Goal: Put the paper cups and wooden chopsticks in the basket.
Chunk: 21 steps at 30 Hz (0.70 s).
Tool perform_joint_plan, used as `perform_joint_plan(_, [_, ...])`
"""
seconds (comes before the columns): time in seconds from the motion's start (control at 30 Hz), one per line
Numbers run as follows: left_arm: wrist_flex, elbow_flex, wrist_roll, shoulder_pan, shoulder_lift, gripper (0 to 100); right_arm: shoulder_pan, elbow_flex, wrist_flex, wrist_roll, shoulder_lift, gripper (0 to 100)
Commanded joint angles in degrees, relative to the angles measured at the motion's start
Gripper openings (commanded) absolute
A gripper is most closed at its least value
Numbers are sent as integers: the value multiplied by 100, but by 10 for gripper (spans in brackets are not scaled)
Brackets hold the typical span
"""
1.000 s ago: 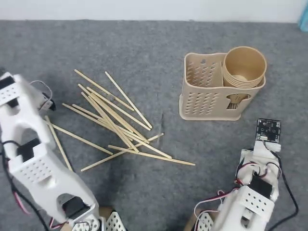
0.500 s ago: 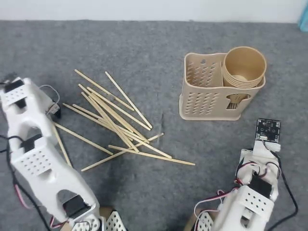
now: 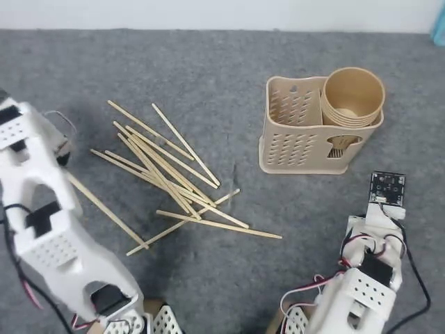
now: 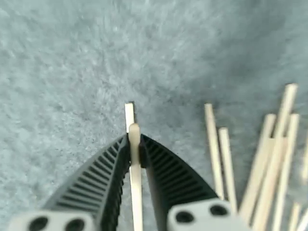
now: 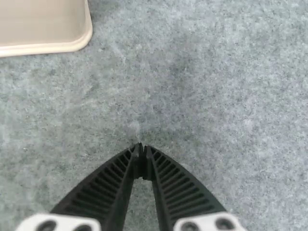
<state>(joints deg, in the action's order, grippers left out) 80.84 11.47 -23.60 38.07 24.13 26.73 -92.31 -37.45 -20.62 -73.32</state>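
Several wooden chopsticks (image 3: 167,170) lie in a loose pile on the grey carpet, left of centre. The beige perforated basket (image 3: 295,149) stands upright at the right, with a stack of paper cups (image 3: 352,97) in its right compartment. My left gripper (image 4: 134,137) is shut on a chopstick (image 4: 130,113) near its end, and a second stick seems to be pinched along with it. In the high view the held chopstick (image 3: 104,209) slants from the left arm (image 3: 35,188) toward the front. My right gripper (image 5: 142,147) is shut on nothing, low over bare carpet in front of the basket (image 5: 43,24).
Other chopstick ends (image 4: 269,159) lie close beside the left gripper. The right arm (image 3: 379,229) sits near the front right, just short of the basket. A white wall runs along the far edge of the carpet.
The left arm shut its gripper on a chopstick and rose a little. The two sticks by it now lie as one line slanting toward the front. A long loose stick in the pile shifted slightly. The right arm stayed still.
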Motion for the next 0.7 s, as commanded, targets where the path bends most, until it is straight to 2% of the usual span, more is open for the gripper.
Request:
perform_joint_plan(0.0, [220, 145, 44, -9, -818, 13, 84, 44, 92, -97, -127, 9])
perform_joint_plan(0.27, [519, -189, 246, -9, -2092, 13, 92, 44, 92, -97, -127, 9])
perform_joint_plan(0.43, [-360, -1631, 387, -62, -3719, 13, 92, 44, 92, -97, -127, 9])
perform_joint_plan(0.57, [-1213, -2782, 387, -396, -5037, 13, 92, 44, 92, -97, -127, 9])
perform_joint_plan(0.67, [-1301, -3090, 387, -800, -5749, 13, 92, 44, 92, -97, -127, 8])
